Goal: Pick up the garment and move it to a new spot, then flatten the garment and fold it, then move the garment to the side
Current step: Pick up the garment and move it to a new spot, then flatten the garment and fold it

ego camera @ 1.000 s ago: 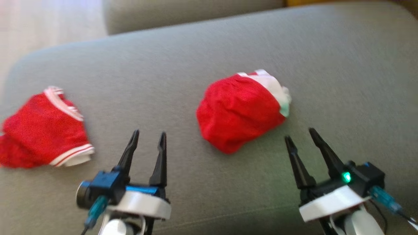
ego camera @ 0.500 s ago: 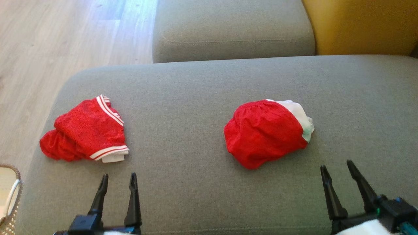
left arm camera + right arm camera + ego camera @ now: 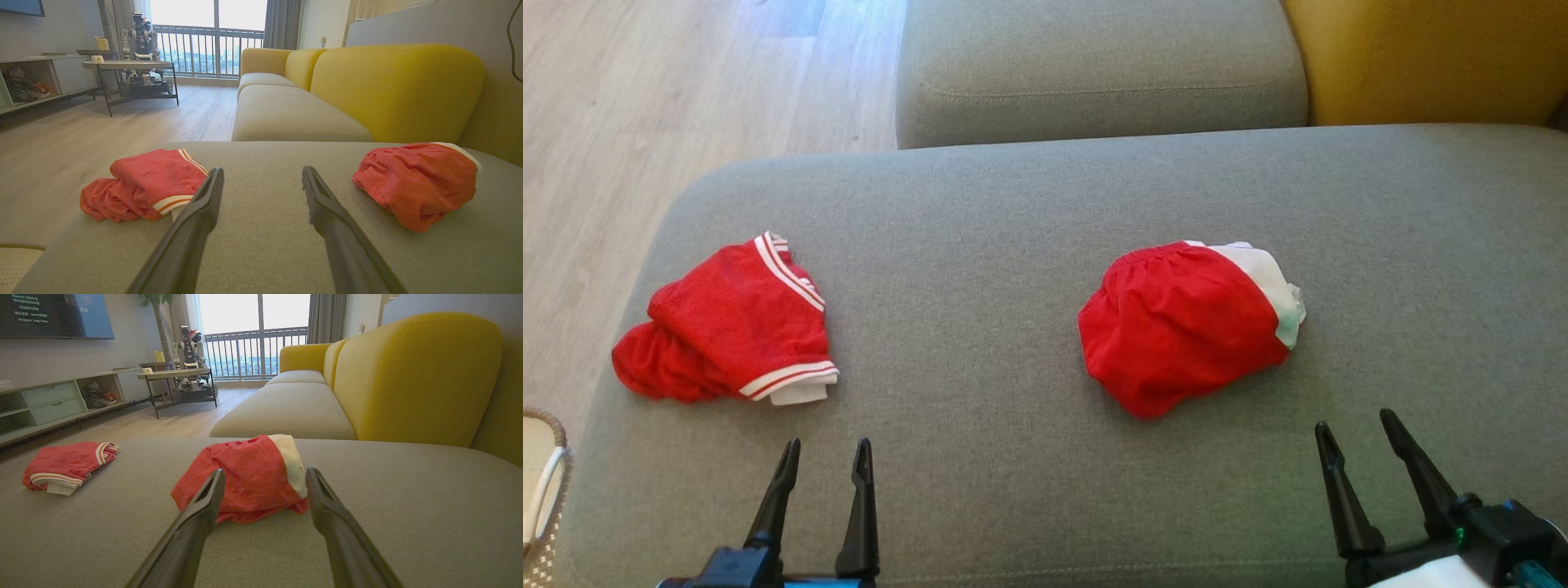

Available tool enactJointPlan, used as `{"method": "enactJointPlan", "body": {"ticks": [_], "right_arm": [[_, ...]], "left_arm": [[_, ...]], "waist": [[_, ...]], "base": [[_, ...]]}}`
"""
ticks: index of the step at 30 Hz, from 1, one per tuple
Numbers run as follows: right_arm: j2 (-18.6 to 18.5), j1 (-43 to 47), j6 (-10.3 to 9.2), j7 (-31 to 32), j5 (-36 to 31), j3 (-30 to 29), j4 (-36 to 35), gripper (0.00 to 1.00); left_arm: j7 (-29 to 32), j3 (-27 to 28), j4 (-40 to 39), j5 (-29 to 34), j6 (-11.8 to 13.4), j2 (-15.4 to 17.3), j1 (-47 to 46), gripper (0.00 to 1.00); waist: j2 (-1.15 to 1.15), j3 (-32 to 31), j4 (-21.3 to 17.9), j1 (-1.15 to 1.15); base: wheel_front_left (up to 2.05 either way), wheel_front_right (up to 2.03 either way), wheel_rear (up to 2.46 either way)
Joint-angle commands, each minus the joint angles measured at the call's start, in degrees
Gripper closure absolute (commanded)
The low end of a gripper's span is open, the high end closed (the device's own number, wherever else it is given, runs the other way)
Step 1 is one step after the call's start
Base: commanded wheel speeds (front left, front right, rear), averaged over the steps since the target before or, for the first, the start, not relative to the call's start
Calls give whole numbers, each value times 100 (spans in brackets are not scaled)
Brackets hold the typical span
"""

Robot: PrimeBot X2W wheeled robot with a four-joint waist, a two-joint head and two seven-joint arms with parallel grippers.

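Note:
Two red garments lie on the grey sofa cushion (image 3: 1013, 204). One red garment (image 3: 1184, 327) with a white part at its far right is bunched up right of centre, also in the wrist views (image 3: 245, 473) (image 3: 416, 181). The other red garment (image 3: 731, 327), with white stripes on its hems, lies folded near the left edge (image 3: 151, 183) (image 3: 65, 465). My left gripper (image 3: 827, 447) (image 3: 262, 171) is open and empty, on the near side of the striped garment and to its right. My right gripper (image 3: 1354, 422) (image 3: 265, 473) is open and empty, short of the bunched garment and to its right.
A second grey seat (image 3: 1094, 65) lies beyond the cushion, with a yellow backrest (image 3: 1421, 57) at the far right. Wooden floor (image 3: 645, 98) runs along the left. A wicker basket (image 3: 539, 482) stands off the cushion's near left corner.
The head camera has moved, so the whole picture shifted and sharpened; both grippers now sit lower in it. The garments lie as before and both grippers stay open.

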Motion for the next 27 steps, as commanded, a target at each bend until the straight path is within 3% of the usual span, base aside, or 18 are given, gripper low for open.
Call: {"method": "enactJointPlan", "body": {"ticks": [1,19,27], "right_arm": [[-68,-235,-1,-52,-38,147,-156,0],[-68,-285,-1,-52,-6,243,-43,0],[-68,-409,-1,-52,-40,415,7,0]], "left_arm": [[-68,164,-200,61,-4,-44,-265,0],[-68,-11,27,193,-62,-44,-371,0],[-68,-173,283,-175,-200,-44,-899,0]], "waist": [[0,-2,-6,1],[0,-16,-83,1],[0,140,-482,1]], "base": [[0,0,0],[0,0,0],[0,0,0]]}}
